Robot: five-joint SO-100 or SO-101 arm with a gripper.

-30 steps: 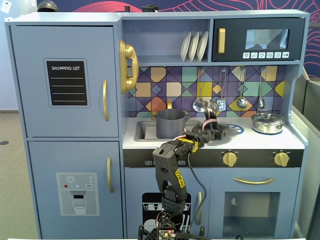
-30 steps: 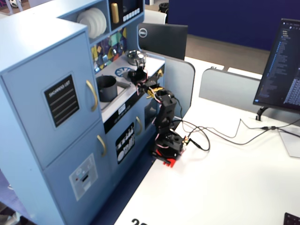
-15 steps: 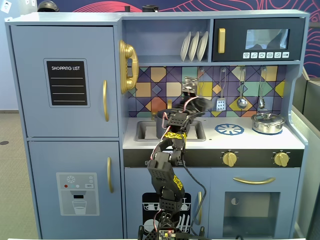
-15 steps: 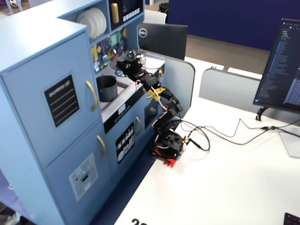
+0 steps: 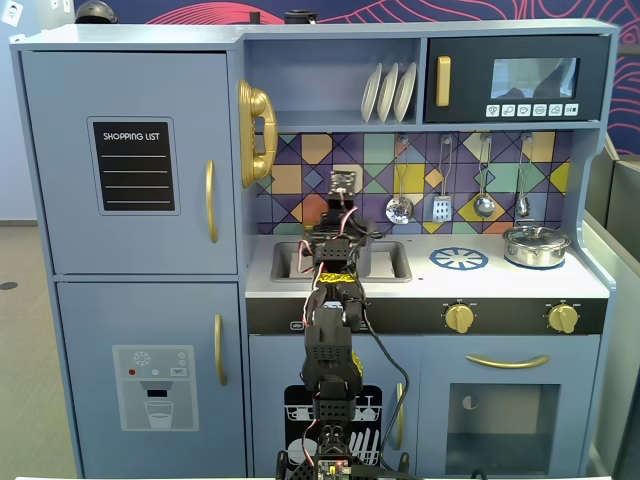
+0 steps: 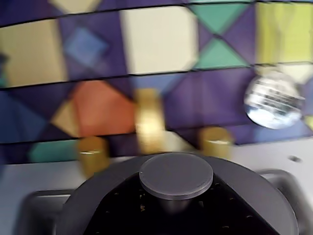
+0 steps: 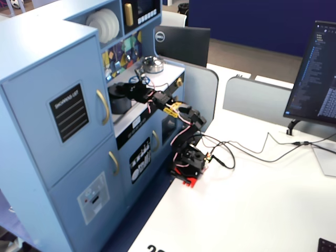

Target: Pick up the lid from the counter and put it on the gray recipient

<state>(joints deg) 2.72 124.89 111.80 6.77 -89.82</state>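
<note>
In the wrist view the lid (image 6: 254,181), a matte dark gray disc, fills the bottom of the frame, with its round knob (image 6: 176,174) in the middle. My gripper (image 6: 176,208) has its black jaws on either side of the knob's stem and looks shut on it. The lid hangs over the sink (image 6: 39,205). In a fixed view the gray recipient (image 7: 118,104) stands in the sink recess, right under my gripper (image 7: 125,86). I cannot tell whether the lid touches it. In the front fixed view the arm (image 5: 335,250) hides both pot and lid.
A shiny silver pot with its lid (image 5: 536,245) stands at the right of the counter, next to the blue-and-white burner pattern (image 5: 459,259). The gold faucet (image 6: 149,125) and two taps stand behind the sink. Utensils (image 5: 400,208) hang on the tiled wall.
</note>
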